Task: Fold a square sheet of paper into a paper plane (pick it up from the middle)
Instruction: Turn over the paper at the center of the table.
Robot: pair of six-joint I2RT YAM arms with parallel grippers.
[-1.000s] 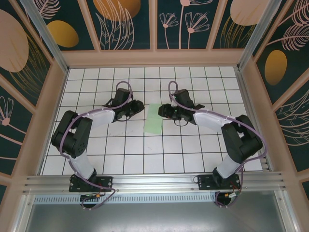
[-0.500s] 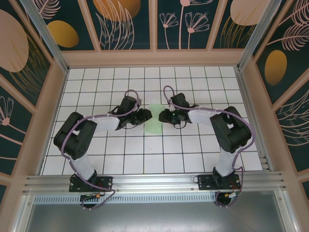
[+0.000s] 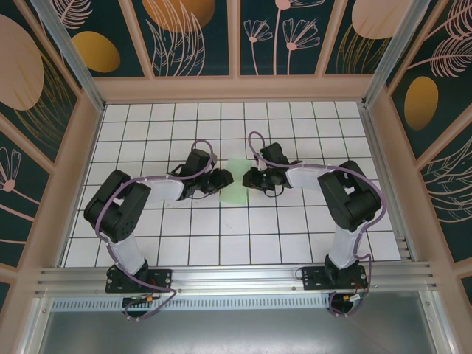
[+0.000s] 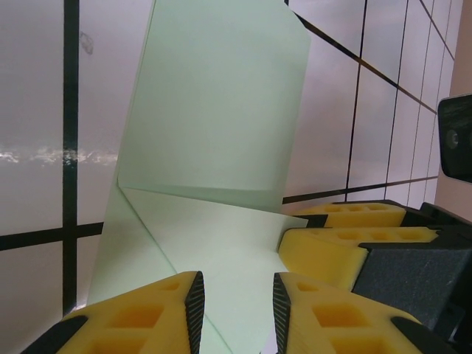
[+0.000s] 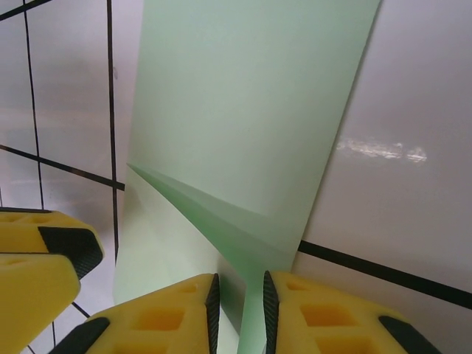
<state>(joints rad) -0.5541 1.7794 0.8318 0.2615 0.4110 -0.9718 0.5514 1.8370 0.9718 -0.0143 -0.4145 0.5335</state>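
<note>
A second ago my left gripper (image 3: 223, 179) hung well apart from the sheet of paper (image 3: 236, 190); now it has slid in across the table (image 3: 221, 236) until it touches the sheet's left edge. The paper lies mid-table as a narrow folded strip, less of it showing from above than before. My right gripper (image 3: 248, 178) was already at the other side and has mainly dropped lower, so the two nearly meet over the strip. I judge that the approach is over and the pickup from the middle is starting. The overhead camera gives me only this crowding. From the left wrist I see a flap lifted along a slanted crease, my yellow fingers (image 4: 147, 313) part open with pale green running under their gap, and the other arm's fingers (image 4: 332, 251) just beside the paper's edge. My left jaws hold nothing yet. The right wrist shows what neither other view does: a raised ridge of paper (image 5: 243, 236) rising off the table and running straight into the thin slit between my right fingers (image 5: 317, 313), which are still closing on it.
</note>
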